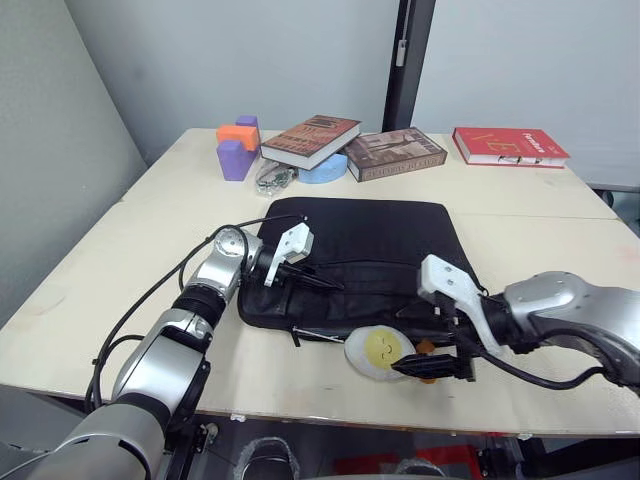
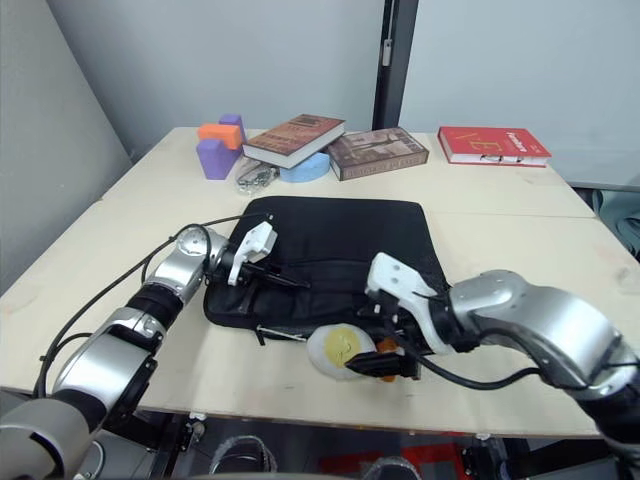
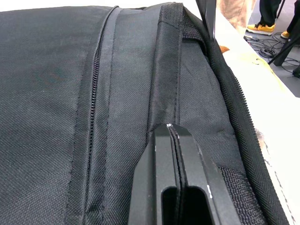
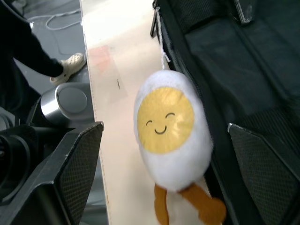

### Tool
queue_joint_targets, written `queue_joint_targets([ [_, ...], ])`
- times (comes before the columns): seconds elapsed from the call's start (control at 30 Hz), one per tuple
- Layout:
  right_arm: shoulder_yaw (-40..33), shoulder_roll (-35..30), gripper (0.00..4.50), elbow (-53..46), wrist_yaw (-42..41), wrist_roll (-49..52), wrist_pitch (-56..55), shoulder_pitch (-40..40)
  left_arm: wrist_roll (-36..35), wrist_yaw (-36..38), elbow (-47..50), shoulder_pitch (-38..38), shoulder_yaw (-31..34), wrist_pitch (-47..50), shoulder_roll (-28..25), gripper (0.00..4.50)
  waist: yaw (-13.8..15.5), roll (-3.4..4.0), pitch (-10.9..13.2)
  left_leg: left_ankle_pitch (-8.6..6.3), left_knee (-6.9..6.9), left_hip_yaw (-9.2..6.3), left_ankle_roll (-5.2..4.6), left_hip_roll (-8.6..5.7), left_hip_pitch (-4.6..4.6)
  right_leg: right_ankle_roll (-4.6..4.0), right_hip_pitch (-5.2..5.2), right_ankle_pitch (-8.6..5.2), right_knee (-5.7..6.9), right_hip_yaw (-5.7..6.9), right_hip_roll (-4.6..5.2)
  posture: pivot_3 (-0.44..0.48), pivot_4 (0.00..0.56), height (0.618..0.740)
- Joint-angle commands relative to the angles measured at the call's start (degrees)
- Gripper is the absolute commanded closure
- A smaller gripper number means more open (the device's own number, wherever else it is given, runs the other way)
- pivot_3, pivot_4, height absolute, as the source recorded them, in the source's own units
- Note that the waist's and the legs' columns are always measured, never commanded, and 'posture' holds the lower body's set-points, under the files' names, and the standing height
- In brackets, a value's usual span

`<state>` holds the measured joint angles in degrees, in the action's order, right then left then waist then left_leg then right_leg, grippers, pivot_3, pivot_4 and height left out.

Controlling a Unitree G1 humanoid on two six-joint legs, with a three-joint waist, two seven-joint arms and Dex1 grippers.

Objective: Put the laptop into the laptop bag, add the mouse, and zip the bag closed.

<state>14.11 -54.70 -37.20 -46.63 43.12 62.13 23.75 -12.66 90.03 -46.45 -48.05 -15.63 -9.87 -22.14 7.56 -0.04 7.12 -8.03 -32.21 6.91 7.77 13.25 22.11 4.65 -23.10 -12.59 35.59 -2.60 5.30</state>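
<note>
Laptop bag [image 1: 365, 250] lies flat, centre of the table [image 1: 120, 260], black fabric, its zipper line [image 3: 93, 122] running along the top face. Laptop and mouse can't be made out.

L gripper [image 1: 303, 277] sits on the bag's near-left part; fingers [image 3: 173, 187] pressed together w/ no gap, tips resting on the fabric next to a strap handle [image 3: 166, 84]. Can't tell if any fabric is caught between them.

R gripper [image 1: 435, 365] is at the bag's near edge by the table front, fingers [image 4: 75, 164] spread wide. Between them in the wrist view: egg plush toy [image 4: 171, 129], white w/ yellow smiling face and orange feet, lying on the table, touching the bag's edge. Fingers aren't touching the toy; one hangs off the table edge side, the other is over the bag.

Far side of table: purple block [image 1: 236, 157] w/ orange block [image 1: 237, 134] on it, brown book [image 1: 311, 138] resting on a light-blue round thing [image 1: 325, 170], second brown book [image 1: 395, 153] beside it, red book [image 1: 509, 146] further R. Small clear item [image 1: 272, 178] near the blocks, too small to identify.

A person's dark sleeve and shoe [image 4: 70, 63] show on the floor beyond the table edge.
</note>
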Motion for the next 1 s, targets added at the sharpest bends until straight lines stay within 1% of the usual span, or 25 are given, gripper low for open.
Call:
queue_joint_targets([
  [0.03,5.31,1.55,0.04,1.93,-1.89,-4.77,-2.45,2.75,1.71,2.47,-0.18,1.32,0.0,0.05,-1.66,4.5,-0.07,0.0,0.0,0.0,-0.01,0.0,-0.01,0.0,0.0,0.01,0.0,0.0,0.01,0.0,0.0,0.0,0.15,0.74],
  [0.13,9.14,2.52,0.04,4.23,-3.09,-8.29,-3.78,3.93,1.6,2.47,0.17,1.82,-0.1,0.25,-2.23,4.5,-0.35,0.0,0.0,0.0,-0.01,0.0,0.01,0.0,-0.01,0.01,0.0,0.01,0.02,-0.01,0.0,0.0,0.15,0.74],
  [0.23,11.07,3.53,0.04,6.13,-3.74,-10.78,-4.78,4.65,1.42,2.47,0.64,2.16,-0.33,0.5,-2.61,4.5,-0.55,0.01,-0.01,-0.01,0.0,0.0,0.01,0.01,-0.01,0.02,0.0,0.01,0.02,0.0,0.0,0.0,0.15,0.74],
  [0.43,12.01,5.85,0.04,7.76,-5.28,-12.88,-5.41,5.36,1.48,2.47,0.54,2.05,-0.46,0.47,-2.7,4.5,-0.85,0.01,-0.01,-0.01,-0.02,0.0,0.01,0.0,-0.03,0.03,0.0,0.02,0.06,-0.03,0.0,0.0,0.15,0.74],
  [0.53,11.66,6.37,0.85,7.82,-5.52,-13.22,-5.14,5.03,1.53,2.47,0.63,2.19,-0.62,0.36,-2.67,4.5,-0.86,0.01,-0.01,-0.01,-0.02,0.0,0.0,0.0,-0.03,0.03,0.0,0.02,0.06,-0.03,0.0,0.0,0.15,0.74],
  [0.57,11.55,6.31,1.21,7.73,-5.84,-13.33,-5.34,4.78,1.85,2.47,0.31,2.17,-0.91,-0.24,-2.67,4.5,-0.86,0.01,-0.01,-0.01,-0.02,0.0,0.0,0.0,-0.03,0.03,0.0,0.02,0.05,-0.03,0.0,0.0,0.15,0.74],
  [0.6,11.48,6.26,1.41,7.67,-6.12,-13.45,-5.5,4.6,2.08,2.47,0.06,2.14,-1.13,-0.69,-2.67,4.5,-0.86,0.01,-0.01,-0.01,-0.02,0.0,0.0,0.0,-0.03,0.03,0.0,0.02,0.05,-0.03,0.0,0.0,0.15,0.74],
  [0.67,11.3,6.22,2.26,7.83,-6.18,-14.19,-6.34,4.11,2.87,2.47,-0.79,2.01,-1.45,-2.2,-2.55,4.5,-0.85,0.01,-0.01,-0.01,-0.01,0.01,0.0,0.0,-0.03,0.03,0.0,0.02,0.05,-0.02,0.0,0.0,0.15,0.74],
  [0.73,10.4,6.56,2.89,7.52,-5.94,-14.15,-6.9,3.52,2.9,2.47,-1.28,1.8,-1.63,-2.75,-2.38,4.5,-0.83,0.01,-0.01,-0.01,-0.01,0.01,0.0,0.0,-0.03,0.03,0.0,0.02,0.05,-0.02,0.0,0.0,0.15,0.74],
  [0.77,9.7,6.8,3.27,7.12,-5.6,-13.78,-6.48,3.38,2.57,2.47,-1.37,1.65,-1.58,-2.53,-2.23,4.5,-0.84,0.01,-0.01,-0.01,-0.01,0.0,0.0,0.0,-0.03,0.03,0.0,0.02,0.05,-0.03,0.0,0.0,0.15,0.74],
  [0.83,8.77,6.41,3.89,5.95,-5.61,-13.26,-5.88,2.81,2.3,2.47,-1.66,1.36,-1.41,-2.31,-1.98,4.5,-0.85,0.01,-0.01,-0.02,-0.01,0.01,-0.01,0.0,-0.04,0.03,0.0,0.02,0.05,-0.03,0.0,0.0,0.15,0.74],
  [0.87,8.07,6.07,4.27,5.41,-5.51,-13.02,-5.54,2.25,2.46,2.47,-1.99,1.23,-1.41,-2.55,-1.9,4.5,-0.85,0.01,-0.01,-0.02,-0.01,0.01,-0.02,0.0,-0.05,0.03,0.0,0.02,0.06,-0.04,0.0,0.0,0.15,0.74],
  [0.9,7.32,5.78,4.49,5.02,-5.31,-12.86,-5.31,1.67,2.65,2.47,-2.29,1.14,-1.5,-2.84,-1.85,4.5,-0.82,0.01,-0.02,-0.02,-0.01,0.01,-0.02,0.0,-0.06,0.03,0.01,0.02,0.06,-0.05,0.0,0.0,0.15,0.74],
  [1.0,4.2,4.64,4.49,3.85,-4.37,-12.01,-4.18,-0.69,2.94,2.47,-2.65,1.06,-1.85,-3.71,-1.71,4.5,-0.69,0.01,-0.02,-0.03,-0.02,0.02,-0.03,0.0,-0.06,0.03,0.01,0.02,0.05,-0.06,0.0,0.0,0.15,0.74],
])
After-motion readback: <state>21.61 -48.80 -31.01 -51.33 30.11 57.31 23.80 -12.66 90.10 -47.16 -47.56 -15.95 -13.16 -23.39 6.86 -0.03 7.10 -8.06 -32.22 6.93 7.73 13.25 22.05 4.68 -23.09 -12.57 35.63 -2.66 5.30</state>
